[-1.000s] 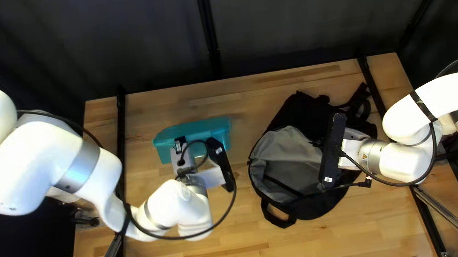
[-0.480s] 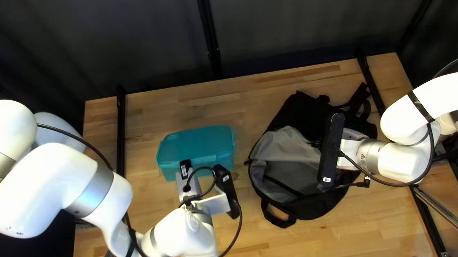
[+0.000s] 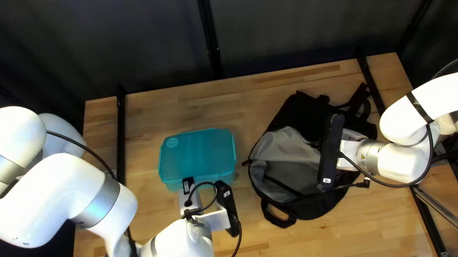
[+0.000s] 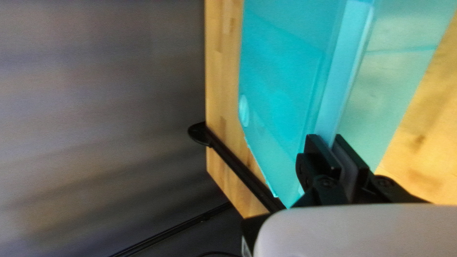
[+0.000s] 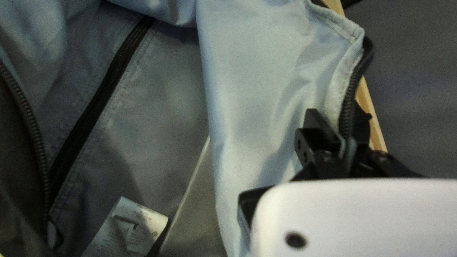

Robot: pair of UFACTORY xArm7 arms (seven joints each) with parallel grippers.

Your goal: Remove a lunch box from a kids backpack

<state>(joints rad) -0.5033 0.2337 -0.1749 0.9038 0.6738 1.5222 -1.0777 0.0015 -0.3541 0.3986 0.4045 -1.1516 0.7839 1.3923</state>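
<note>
Gripping the lunch box point(image 3: 197, 154) beside the backpack point(image 3: 285, 153) is the left pincer point(image 3: 187, 199).

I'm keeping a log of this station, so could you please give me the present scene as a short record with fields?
lunch box: teal, closed, outside the backpack and to its left in the top left view
backpack: black with grey lining, lying open
left gripper: shut on the lunch box's edge nearest the top left view's bottom
right gripper: shut on the zippered edge of the backpack's opening
table: wooden
task state: lunch box out of the backpack, not yet released
</note>
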